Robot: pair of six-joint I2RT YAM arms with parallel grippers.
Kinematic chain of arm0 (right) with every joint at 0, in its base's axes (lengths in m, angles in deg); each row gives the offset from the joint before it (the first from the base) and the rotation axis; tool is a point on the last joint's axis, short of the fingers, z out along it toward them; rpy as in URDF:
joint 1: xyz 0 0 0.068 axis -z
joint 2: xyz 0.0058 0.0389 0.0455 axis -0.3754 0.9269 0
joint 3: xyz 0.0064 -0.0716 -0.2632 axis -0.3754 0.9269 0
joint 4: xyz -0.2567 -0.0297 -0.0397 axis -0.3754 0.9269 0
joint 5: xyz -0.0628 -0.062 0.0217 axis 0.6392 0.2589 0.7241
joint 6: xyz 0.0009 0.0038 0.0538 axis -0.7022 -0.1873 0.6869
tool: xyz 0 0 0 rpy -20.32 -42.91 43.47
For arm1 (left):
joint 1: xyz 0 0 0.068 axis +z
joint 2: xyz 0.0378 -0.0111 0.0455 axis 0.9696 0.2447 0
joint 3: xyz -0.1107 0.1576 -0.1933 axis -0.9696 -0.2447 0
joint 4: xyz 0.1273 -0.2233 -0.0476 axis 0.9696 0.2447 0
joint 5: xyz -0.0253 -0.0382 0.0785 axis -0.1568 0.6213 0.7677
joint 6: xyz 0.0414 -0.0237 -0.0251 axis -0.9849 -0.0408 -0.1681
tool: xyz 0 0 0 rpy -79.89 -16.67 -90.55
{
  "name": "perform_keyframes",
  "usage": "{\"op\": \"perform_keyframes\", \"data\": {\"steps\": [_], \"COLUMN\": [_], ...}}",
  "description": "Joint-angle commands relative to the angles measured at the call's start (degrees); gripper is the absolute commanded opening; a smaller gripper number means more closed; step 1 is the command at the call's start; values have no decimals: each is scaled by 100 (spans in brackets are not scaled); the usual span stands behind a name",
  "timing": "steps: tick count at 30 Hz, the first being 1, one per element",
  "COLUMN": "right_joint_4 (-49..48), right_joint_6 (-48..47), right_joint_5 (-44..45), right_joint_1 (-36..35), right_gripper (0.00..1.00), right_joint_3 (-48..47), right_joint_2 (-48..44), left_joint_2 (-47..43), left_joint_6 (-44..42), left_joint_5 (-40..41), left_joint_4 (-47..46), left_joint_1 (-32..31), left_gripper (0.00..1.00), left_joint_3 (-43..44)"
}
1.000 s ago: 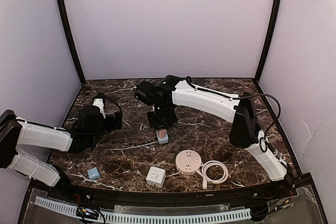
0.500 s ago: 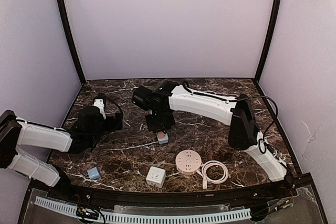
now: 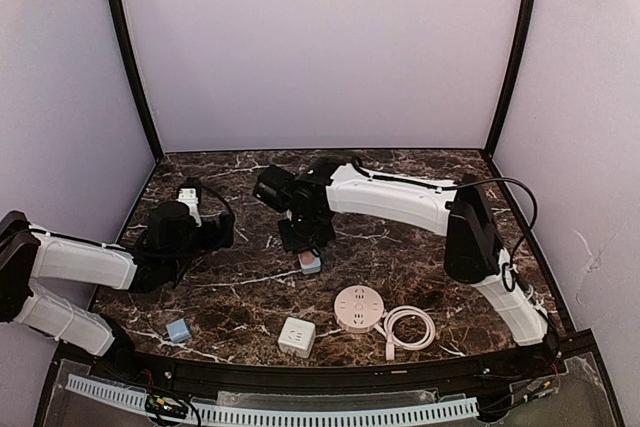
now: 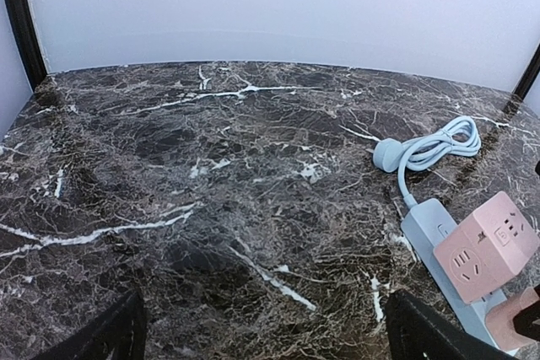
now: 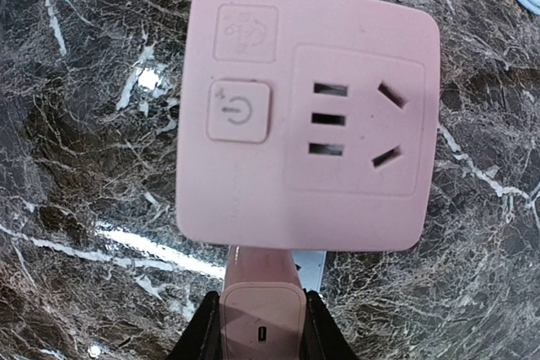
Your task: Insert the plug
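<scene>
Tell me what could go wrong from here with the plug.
1. The pink plug in the right gripper sits beside the edge of the pink socket cube, not lined up with its slots. Its prongs are hidden, so it may miss them.
2. The cube rests on the blue power strip, and the left gripper is open and apart from both, so a push might shift or tip the cube.

The tabletop (image 4: 211,208) was dark brown-black marble, veined in white. The cube socket (image 5: 308,115) was soft pink, on a pale blue power strip (image 4: 430,229) with a matching blue cable (image 4: 439,145). Just beside the cube socket, the small plug (image 5: 261,318) was the same pink. Well apart from the cube socket sat a peach round socket (image 3: 359,307), a white cord (image 3: 408,327) and a white cube (image 3: 296,336).
</scene>
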Motion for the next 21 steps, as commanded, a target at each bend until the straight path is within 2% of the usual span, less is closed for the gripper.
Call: {"op": "perform_keyframes", "data": {"steps": [1, 5, 12, 15, 17, 21], "right_joint_4": [-1582, -2037, -2746, -2982, -3048, -3306], "right_joint_6": [-252, -429, -656, -743, -792, -831], "right_joint_5": [-230, -273, -232, -261, -252, -189], "right_joint_1": [37, 33, 29, 29, 29, 29], "right_gripper": [5, 15, 58, 73, 80, 85], "right_joint_3": [787, 1292, 2086, 2350, 2507, 3131], "right_joint_2": [204, -434, -1470, -1867, -2075, -2649], "left_joint_2": [-187, -160, -66, -39, -52, -80], "left_joint_6": [17, 70, 248, 293, 356, 565], "left_joint_5": [-1, 3, 0, -37, -20, -162], "left_joint_4": [87, 117, 246, 338, 438, 718], "left_joint_1": [44, 46, 40, 49, 38, 23], "left_gripper": [99, 99, 99, 99, 99, 99], "left_joint_3": [-86, -65, 38, 98, 130, 226]}}
